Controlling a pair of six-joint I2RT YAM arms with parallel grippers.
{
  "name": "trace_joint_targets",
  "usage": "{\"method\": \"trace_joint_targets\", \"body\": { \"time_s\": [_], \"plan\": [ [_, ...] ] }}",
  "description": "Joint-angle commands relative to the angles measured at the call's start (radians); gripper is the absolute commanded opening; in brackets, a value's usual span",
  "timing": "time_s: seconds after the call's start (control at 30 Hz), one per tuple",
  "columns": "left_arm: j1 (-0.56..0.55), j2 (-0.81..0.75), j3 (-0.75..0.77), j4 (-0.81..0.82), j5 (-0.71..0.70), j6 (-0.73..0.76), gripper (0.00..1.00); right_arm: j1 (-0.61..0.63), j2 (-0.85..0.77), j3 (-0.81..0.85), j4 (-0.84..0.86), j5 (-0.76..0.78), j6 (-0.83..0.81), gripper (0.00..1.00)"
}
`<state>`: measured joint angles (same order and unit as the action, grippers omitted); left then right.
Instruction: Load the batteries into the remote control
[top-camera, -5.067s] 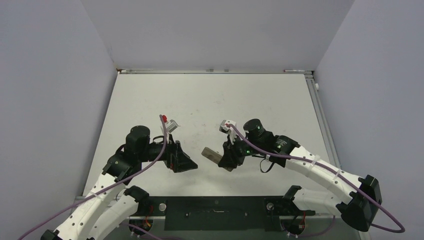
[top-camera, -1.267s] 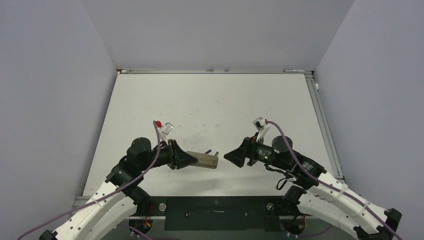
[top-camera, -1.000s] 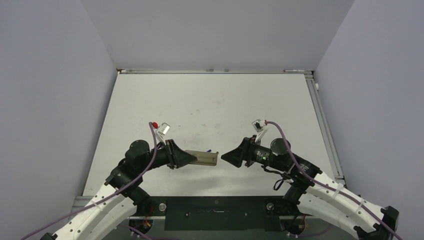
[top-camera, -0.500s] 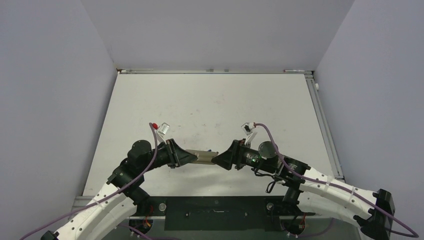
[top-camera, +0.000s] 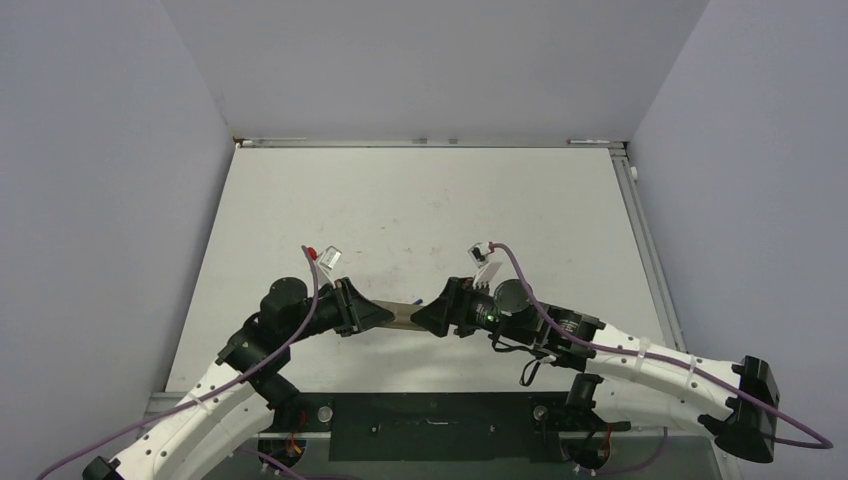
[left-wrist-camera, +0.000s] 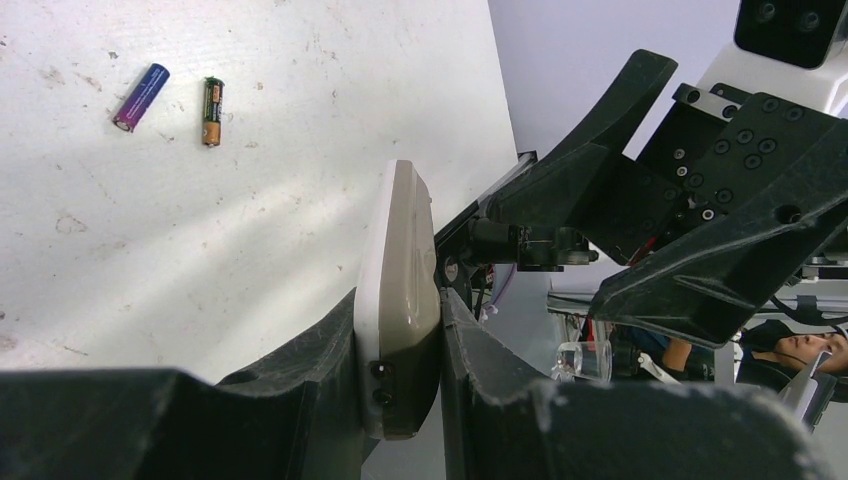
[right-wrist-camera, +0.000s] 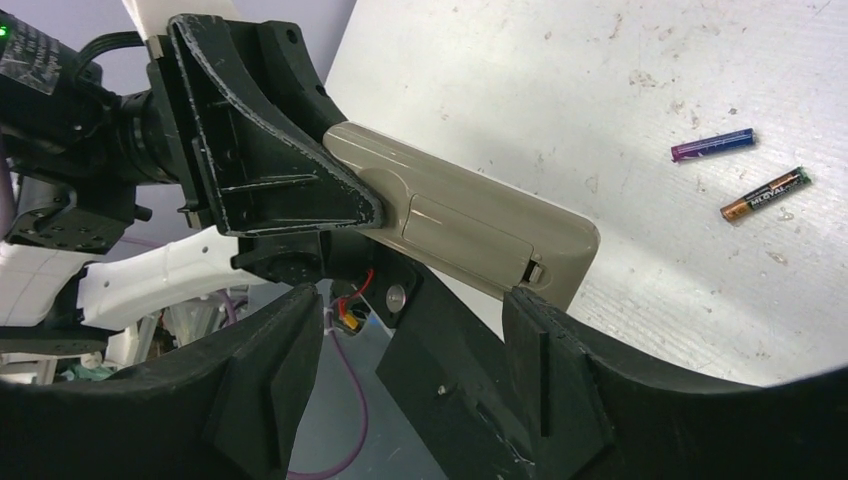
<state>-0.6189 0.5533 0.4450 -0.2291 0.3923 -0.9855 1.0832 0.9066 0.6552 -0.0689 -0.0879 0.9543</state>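
Remote control (right-wrist-camera: 470, 220) pinched in left claw (left-wrist-camera: 400, 320), right claw (right-wrist-camera: 410, 330) agape at free end

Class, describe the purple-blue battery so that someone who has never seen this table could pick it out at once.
Start at the white table, where the left gripper holds a greyish-beige remote control. Beyond the remote's free end lies the purple-blue battery, shading from purple to blue. The brownish-gold battery, lying apart beside it, bears printed lettering instead.

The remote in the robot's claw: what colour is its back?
Plain greyish beige. The remote shows best in the right wrist view.
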Motion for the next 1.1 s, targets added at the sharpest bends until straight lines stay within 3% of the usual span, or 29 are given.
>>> {"method": "trace_joint_targets", "body": {
  "time_s": [0.0,1.07],
  "plan": [
    [0.005,0.001,0.058,0.021,-0.002,0.008,0.0,0.025,0.032,0.057,-0.014,0.074,-0.006,0.65],
    [0.007,0.012,0.04,0.062,0.054,-0.021,0.0,0.065,0.136,0.064,0.04,0.096,0.037,0.7]
  ]
}}
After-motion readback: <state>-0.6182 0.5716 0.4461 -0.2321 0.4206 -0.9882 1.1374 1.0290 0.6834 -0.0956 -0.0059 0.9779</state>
